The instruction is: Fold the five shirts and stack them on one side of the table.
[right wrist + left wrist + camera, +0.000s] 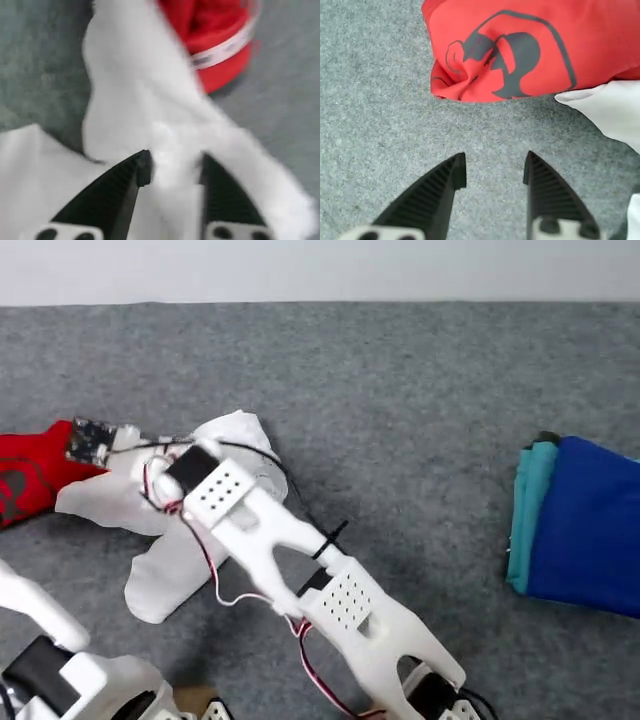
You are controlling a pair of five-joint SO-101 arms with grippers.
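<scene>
I'm on the white shirt (165, 575), crumpled at the left in the high view beside the red shirt (520, 45). The blue shirt (590, 530) and teal shirt (525, 505) lie folded far right. My right gripper (175, 170) stands parted astride a ridge of white cloth (not yet pinched, I judge). My left gripper (495, 170) hangs parted and empty, just short of the red one. Next I should close on that ridge, lift, and spread the shirt flat.
</scene>
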